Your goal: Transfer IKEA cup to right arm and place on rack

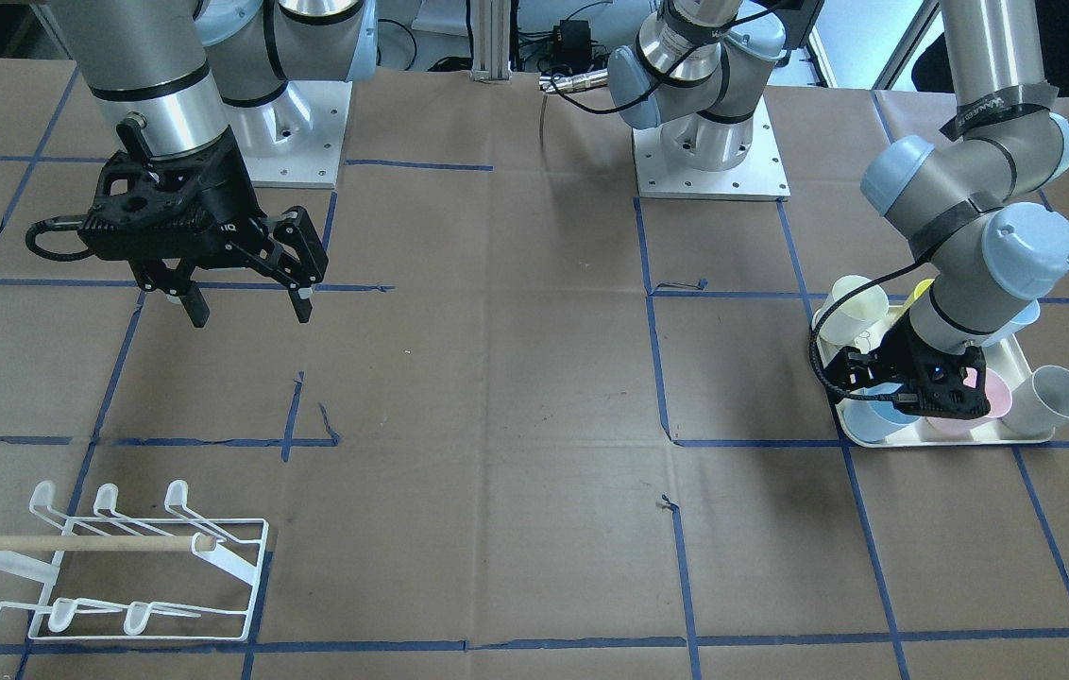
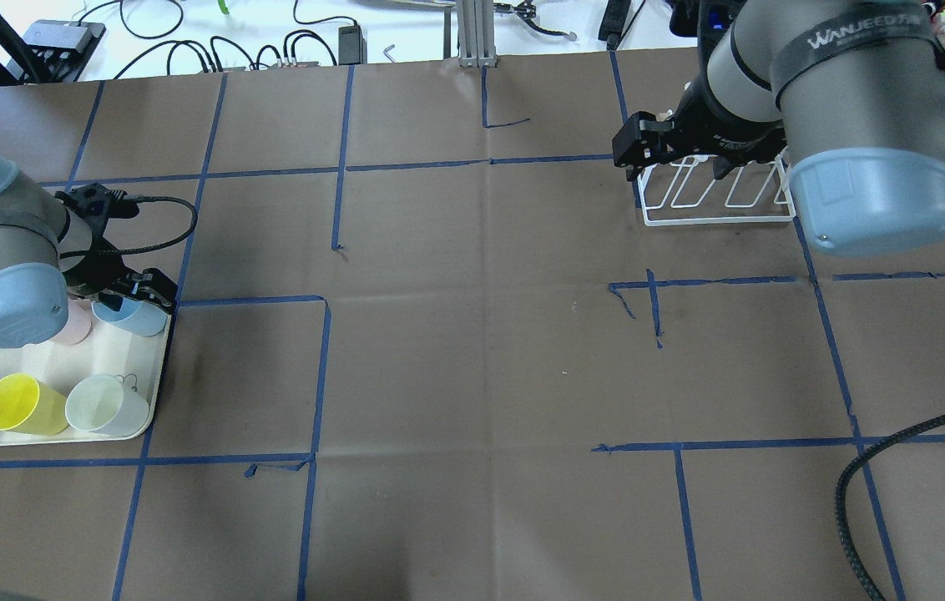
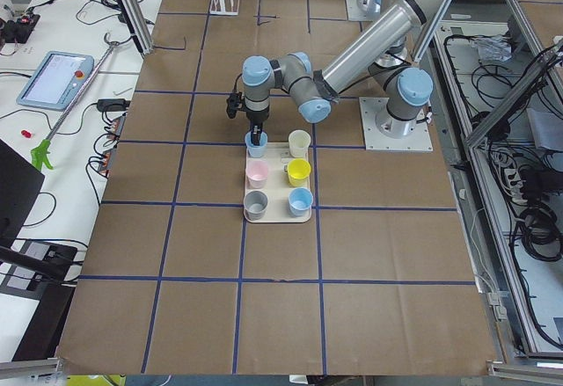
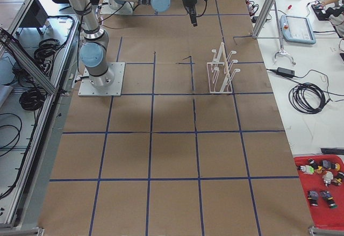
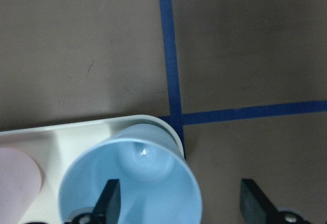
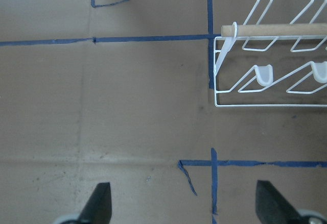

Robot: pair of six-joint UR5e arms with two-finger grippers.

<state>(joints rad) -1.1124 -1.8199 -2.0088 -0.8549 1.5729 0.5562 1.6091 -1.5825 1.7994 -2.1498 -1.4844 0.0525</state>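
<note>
The pale-blue IKEA cup [image 5: 130, 183] stood upright in a corner pocket of the cream tray [image 5: 76, 125], mouth up. A pink cup [image 5: 15, 183] sat just beside it, and a yellow cup [image 2: 17, 405] and others filled the remaining pockets.

The left end effector [image 5: 181, 196] was low over the blue cup with its jaws apart and nothing clamped. One finger [image 5: 110, 198] was inside the mouth. The other [image 5: 255, 203] was outside the wall, over the bare tabletop [image 5: 245, 55] past the tray's edge.

The step in hand looked like the pickup. To do it well, the wall should sit squarely between the pads before they close, deep enough that the rim cannot pivot. A thin plastic wall probably flexes, so the squeeze should be gentle.

The lift should go straight up, to clear the tray lip and avoid nudging the pink neighbour. Holding by one side of the rim would also leave the body free for the handover.

Well apart across the tabletop, the right end effector [image 1: 251, 314] hung empty with its jaws spread wide. It was near the white wire rack [image 1: 119, 567], whose prongs all stood bare under the wooden dowel [image 1: 72, 543].
</note>
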